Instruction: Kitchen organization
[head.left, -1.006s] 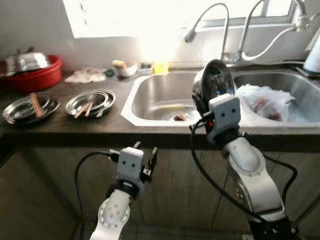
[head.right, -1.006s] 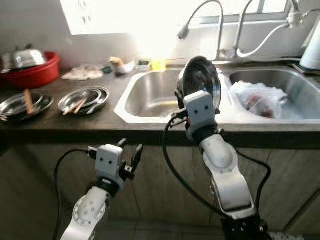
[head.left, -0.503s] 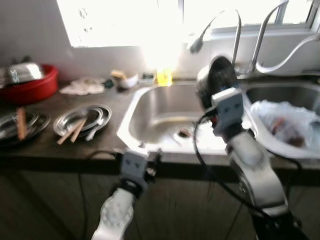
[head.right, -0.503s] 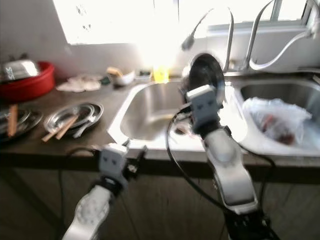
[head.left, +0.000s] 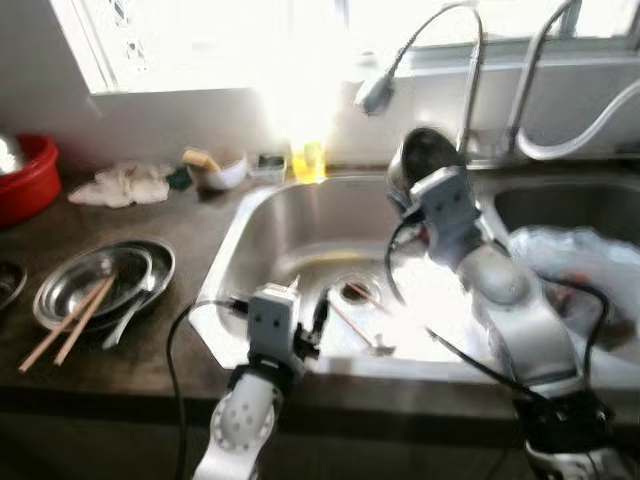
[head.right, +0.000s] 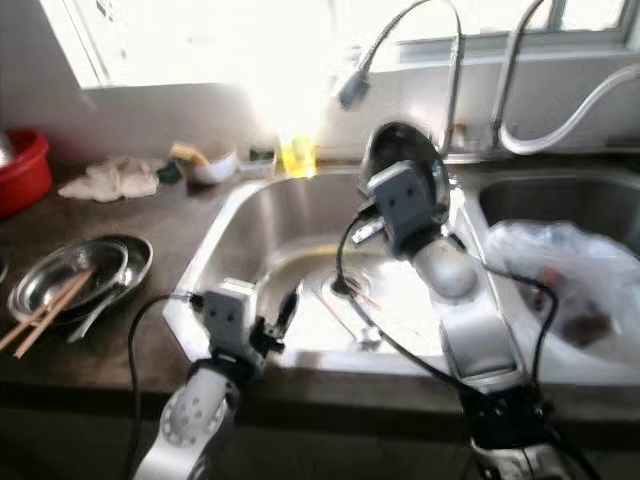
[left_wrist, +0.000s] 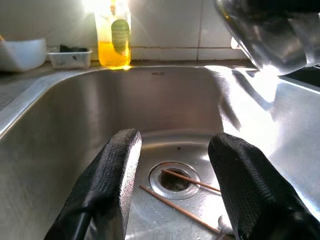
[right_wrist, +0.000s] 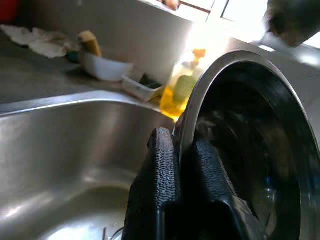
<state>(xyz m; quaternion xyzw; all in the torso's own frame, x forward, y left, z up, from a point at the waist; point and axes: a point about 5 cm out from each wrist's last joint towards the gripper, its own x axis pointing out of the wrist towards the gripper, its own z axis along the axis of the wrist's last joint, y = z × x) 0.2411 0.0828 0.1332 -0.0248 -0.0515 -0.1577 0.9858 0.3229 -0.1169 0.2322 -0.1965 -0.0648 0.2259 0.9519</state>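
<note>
My right gripper (right_wrist: 175, 165) is pinched tight on the rim of a shiny steel bowl (right_wrist: 250, 150), one finger on the outside of the rim and one on the inside. In the left eye view the bowl (head.left: 425, 165) sits in the upper middle of the frame, tipped up on its edge above the left sink (head.left: 260, 215), close under the tap (head.left: 375, 90).

My left gripper (left_wrist: 172, 187) is open wide and holds nothing. In the left eye view it (head.left: 300, 325) is low in the middle of the frame, right at the front edge of the sink.

I think I am in the middle of carrying this bowl to where it belongs. Next I would need to bring it down slowly, keep it away from the tap, and let go only when it rests flat.

The head views show me part of the counter. A steel plate (head.left: 100, 290) with chopsticks (head.left: 65, 325) on it lies at the left, a red tub (head.left: 25, 180) is at the far left edge, and a plastic bag (head.left: 580, 280) fills the right sink.

The left wrist view shows me the bottom of the left sink. Two thin sticks (left_wrist: 177, 200) lie by the drain (left_wrist: 174, 180). At the top of that frame I see a yellow soap bottle (left_wrist: 114, 37).

The right wrist view shows me my grip up close.
</note>
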